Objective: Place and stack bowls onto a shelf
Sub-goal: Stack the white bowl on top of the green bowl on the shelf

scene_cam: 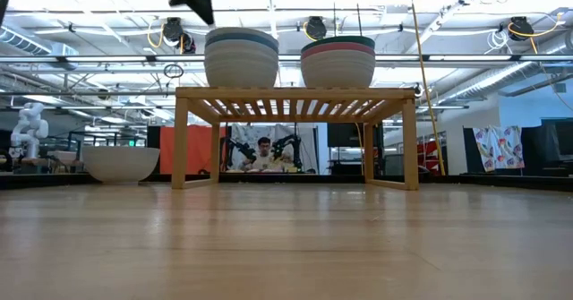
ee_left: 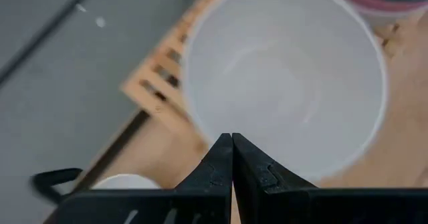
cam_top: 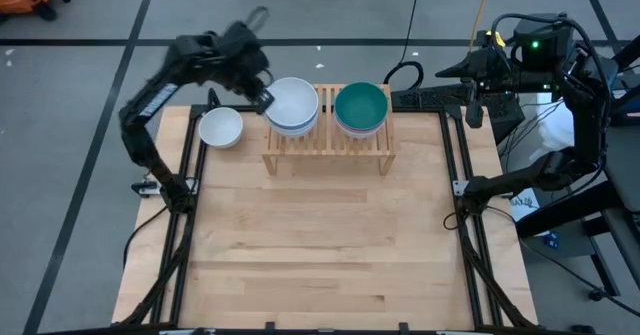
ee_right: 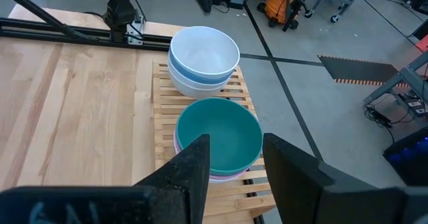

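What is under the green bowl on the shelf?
Under the green bowl a pink bowl shows only as a rim, with white below it in the low view. Any further count is hidden.

The high view looks straight down on the whole light-wood tabletop (cam_top: 320,255). The low view sits at tabletop height near the front edge, facing level toward the low slatted light-wood shelf (scene_cam: 295,98) and the room behind. The left wrist view hangs close above the white-topped bowl stack (ee_left: 284,77). The right wrist view looks from farther off; all four share the shelf.
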Tool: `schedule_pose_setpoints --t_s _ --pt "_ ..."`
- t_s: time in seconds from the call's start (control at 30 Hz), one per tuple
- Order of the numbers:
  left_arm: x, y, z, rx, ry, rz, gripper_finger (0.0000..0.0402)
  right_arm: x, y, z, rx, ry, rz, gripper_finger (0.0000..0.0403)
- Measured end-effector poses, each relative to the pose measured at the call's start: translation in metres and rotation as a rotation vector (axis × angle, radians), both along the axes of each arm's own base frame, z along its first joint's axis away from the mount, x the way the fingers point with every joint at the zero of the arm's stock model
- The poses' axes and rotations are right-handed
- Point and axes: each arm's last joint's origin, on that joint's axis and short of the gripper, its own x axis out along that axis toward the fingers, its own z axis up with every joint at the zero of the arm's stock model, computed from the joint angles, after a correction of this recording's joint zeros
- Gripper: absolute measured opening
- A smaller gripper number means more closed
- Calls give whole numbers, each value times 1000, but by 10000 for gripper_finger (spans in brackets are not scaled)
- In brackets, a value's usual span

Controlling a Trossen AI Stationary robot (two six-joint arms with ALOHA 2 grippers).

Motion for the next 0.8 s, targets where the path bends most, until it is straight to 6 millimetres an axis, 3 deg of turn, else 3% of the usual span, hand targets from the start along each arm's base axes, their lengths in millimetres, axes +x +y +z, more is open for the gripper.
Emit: schedule_pose_setpoints --t_s 0.2,0.33,0.57,0.8 --pt "-45 -25 41 161 -51 185 1 0 0 0 1 -1 2 134" --pt "-68 -37 54 194 -110 247 8 0 0 0 -2 -4 2 134" --pt "-74 -29 51 185 -104 329 17 1 0 1 -8 -13 3 134" --pt "-73 -8 27 110 -25 433 22 1 0 1 -8 -13 3 134"
